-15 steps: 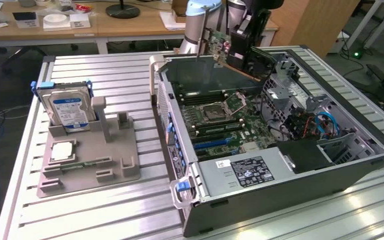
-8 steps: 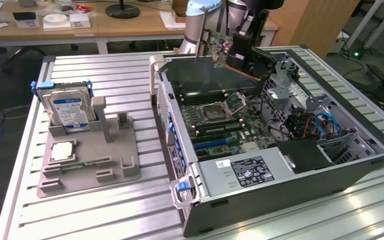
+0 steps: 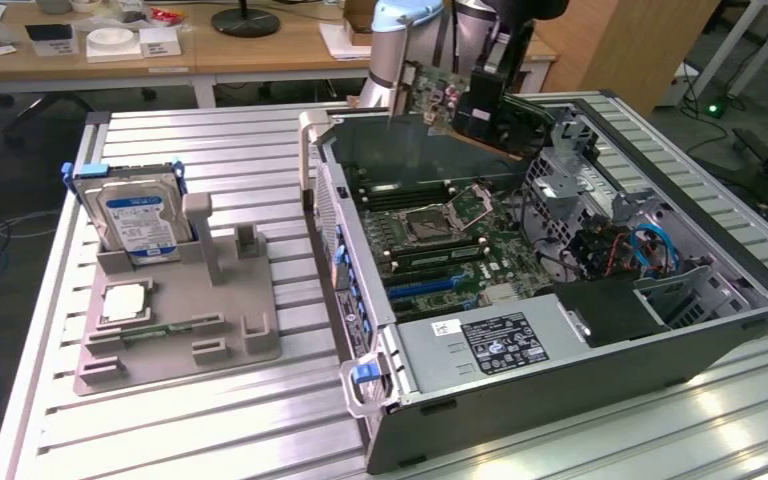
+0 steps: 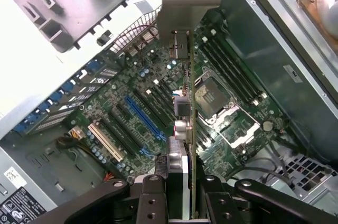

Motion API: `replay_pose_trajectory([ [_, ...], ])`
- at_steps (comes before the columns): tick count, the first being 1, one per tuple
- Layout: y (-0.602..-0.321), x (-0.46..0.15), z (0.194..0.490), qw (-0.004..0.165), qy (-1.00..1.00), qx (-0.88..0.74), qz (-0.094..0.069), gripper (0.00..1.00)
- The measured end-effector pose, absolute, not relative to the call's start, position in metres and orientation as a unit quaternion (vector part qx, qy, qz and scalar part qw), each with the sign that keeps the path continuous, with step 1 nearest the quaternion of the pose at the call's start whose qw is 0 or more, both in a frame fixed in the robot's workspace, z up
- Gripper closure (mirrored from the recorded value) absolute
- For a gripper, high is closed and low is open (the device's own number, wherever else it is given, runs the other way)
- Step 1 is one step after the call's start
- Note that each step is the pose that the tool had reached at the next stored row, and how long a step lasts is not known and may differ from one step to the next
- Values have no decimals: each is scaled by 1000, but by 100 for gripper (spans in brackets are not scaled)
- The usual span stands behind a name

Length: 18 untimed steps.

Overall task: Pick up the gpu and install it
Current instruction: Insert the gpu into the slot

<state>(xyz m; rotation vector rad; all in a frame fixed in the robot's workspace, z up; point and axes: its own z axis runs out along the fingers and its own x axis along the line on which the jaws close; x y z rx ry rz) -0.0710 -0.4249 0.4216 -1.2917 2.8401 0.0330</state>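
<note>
While over motherboard point(image 4: 132, 113), gpu point(image 3: 432, 96) in hand point(image 4: 181, 184)

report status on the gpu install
Gripper shut on the gpu. Held in the air over the open computer case, above the motherboard, not seated. Gpu seen between the fingers.

Silver-grey arm point(image 3: 392, 50); black pincer point(image 4: 182, 184), round screw holes.

Bright even overhead light; glare streaks on ribbed table point(image 3: 197, 430); computer case point(image 3: 584, 375) interior darker.
</note>
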Motion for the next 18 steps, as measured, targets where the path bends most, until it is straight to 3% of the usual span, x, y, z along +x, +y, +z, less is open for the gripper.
replay_pose_trajectory([
  [18,-426,-71,421,10,863,-505,12,72],
])
